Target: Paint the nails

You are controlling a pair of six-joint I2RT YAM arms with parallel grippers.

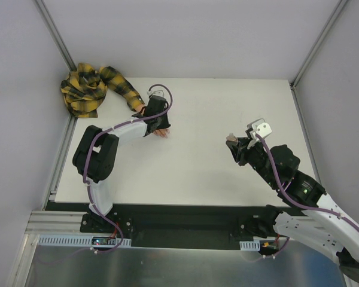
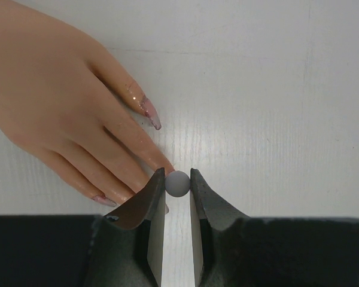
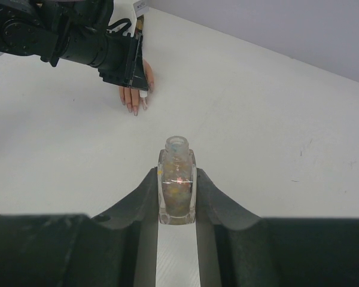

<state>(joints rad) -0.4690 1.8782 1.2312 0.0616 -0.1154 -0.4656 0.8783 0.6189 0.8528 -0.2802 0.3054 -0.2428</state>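
Spanning the view from above, the white table (image 1: 227,113) carries everything.

Left arm (image 1: 116,134): folded at the elbow and reaching to the right and toward the far side, wrist over the mannequin hand (image 2: 54,101). Right arm (image 1: 299,185): stretched in from the near right, well apart from the hand.

Plaid sleeve (image 1: 87,89): bunched in the far left corner. The hand lies flat on the table at its end, fingers close together.

Right gripper (image 3: 178,179): clamped on an uncapped nail-polish bottle (image 3: 177,155), upright, neck open.

Left gripper (image 2: 178,179): pinched on a small grey round knob (image 2: 178,186), probably the brush cap end-on. No bristles are visible, so I cannot tell whether they touch anything.

The nails (image 2: 151,113): at the fingertips, glossy pinkish and tapered. One is just beside the left jaws, and another is partly hidden under the left finger.

Judgement: the nails are rigid, slick and very small, so they are not something to grip. They should only be touched with the brush tip, in light strokes from base to tip. The hand looks light and may slide if pushed. If it needs steadying, hold it at the wrist or sleeve.
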